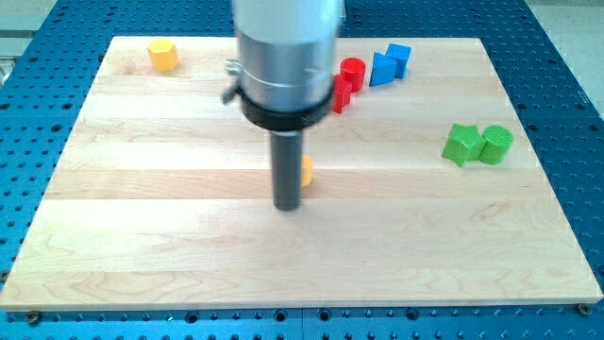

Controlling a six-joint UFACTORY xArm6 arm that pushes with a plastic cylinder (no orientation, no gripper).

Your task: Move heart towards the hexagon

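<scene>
On the pale wooden counter [170, 246], my tip [287, 205] is close to a small yellow block [307, 170], mostly hidden behind the rod, shape unclear. The yellow hexagon block [162, 55] sits well apart, top left. The arm carries no gripper.

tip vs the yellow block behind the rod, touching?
Cannot tell. In the camera view the rod hides most of the yellow block, which peeks out at its right edge; my tip ends just below and left of it, so neither contact nor gap shows.
</scene>
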